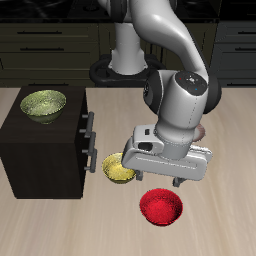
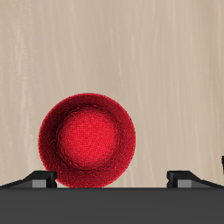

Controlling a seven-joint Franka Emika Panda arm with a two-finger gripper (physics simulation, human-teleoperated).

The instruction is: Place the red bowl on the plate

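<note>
The red bowl [image 1: 160,207] sits upright on the wooden table near its front edge; in the wrist view [image 2: 87,142] it fills much of the picture. My gripper [image 1: 155,182] hangs just above and slightly behind it, open and empty. In the wrist view my gripper [image 2: 112,179] has its fingertips [image 2: 39,179] spread wide, and the bowl's rim lies close to one of them. The plate is largely hidden behind my arm; a thin pinkish-brown sliver [image 1: 202,131] beside the wrist may be its rim, but I cannot tell.
A yellow bowl [image 1: 118,168] sits on the table beside my gripper, close to a dark cabinet [image 1: 45,150] with handles. A yellow-green bowl [image 1: 44,103] rests on top of the cabinet.
</note>
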